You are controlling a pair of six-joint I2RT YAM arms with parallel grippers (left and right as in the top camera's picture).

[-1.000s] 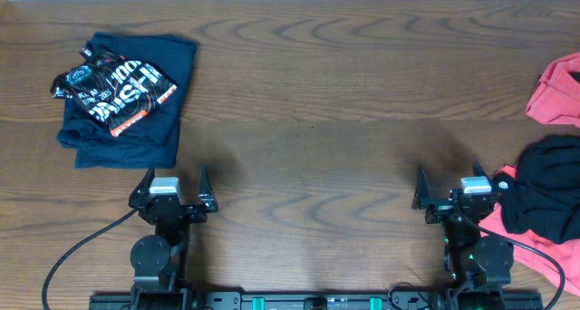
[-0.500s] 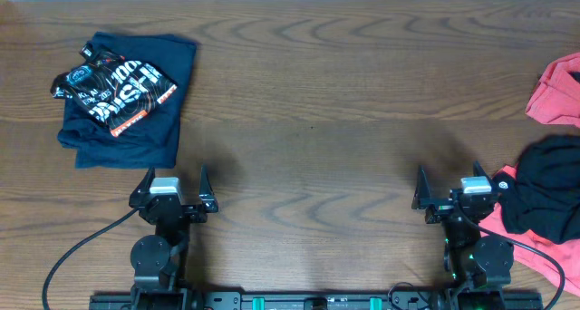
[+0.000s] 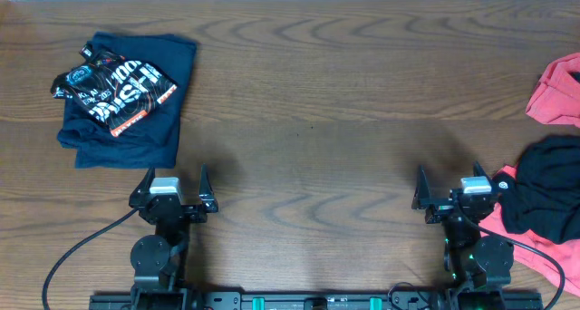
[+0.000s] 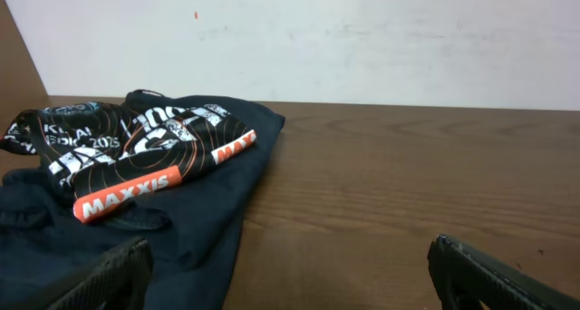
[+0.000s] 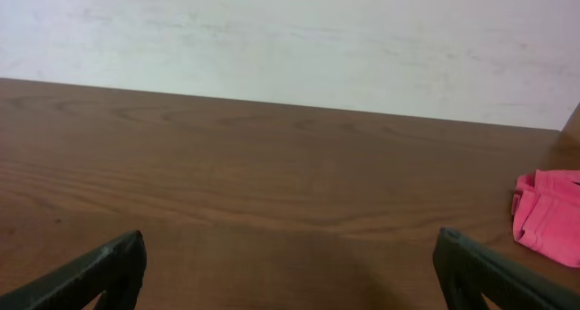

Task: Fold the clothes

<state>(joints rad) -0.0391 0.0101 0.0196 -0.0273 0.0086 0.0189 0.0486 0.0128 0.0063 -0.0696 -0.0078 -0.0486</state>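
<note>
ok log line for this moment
left gripper: jaws open; right gripper: jaws open; jersey: lying on navy garment; black garment: heaped right

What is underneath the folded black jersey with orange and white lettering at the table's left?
A folded navy garment, showing past the right and near edges of the black printed jersey. Anything lying between the two is covered and cannot be seen.

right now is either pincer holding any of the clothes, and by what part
Nothing is held: the left pincer and right pincer both stand open and empty; the jersey lies untouched.
</note>
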